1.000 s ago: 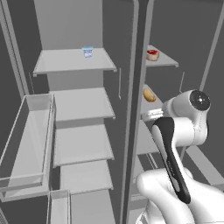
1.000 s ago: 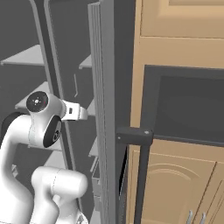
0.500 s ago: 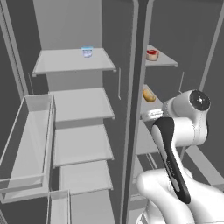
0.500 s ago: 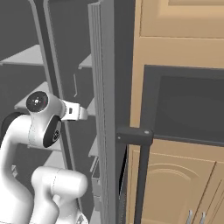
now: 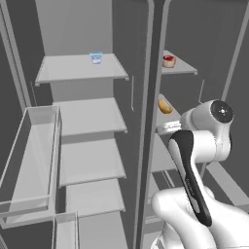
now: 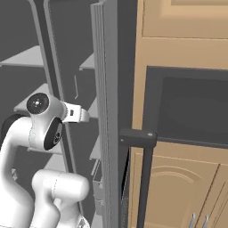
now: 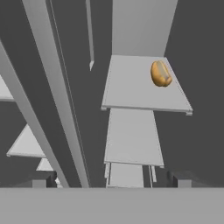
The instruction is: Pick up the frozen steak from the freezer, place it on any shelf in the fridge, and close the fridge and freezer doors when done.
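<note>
Reddish frozen steak [image 5: 168,61] sits on the freezer [image 5: 181,67] shelf above my gripper [image 7: 111,183], whose jaws stand apart, holding nothing.

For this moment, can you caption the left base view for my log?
Arm before open appliance: steak on top freezer shelf, cup on top fridge shelf.

You see the white arm [image 6: 42,129] left of the open freezer door [image 6: 109,111]; wood cabinets [image 6: 178,35] right of door.
</note>
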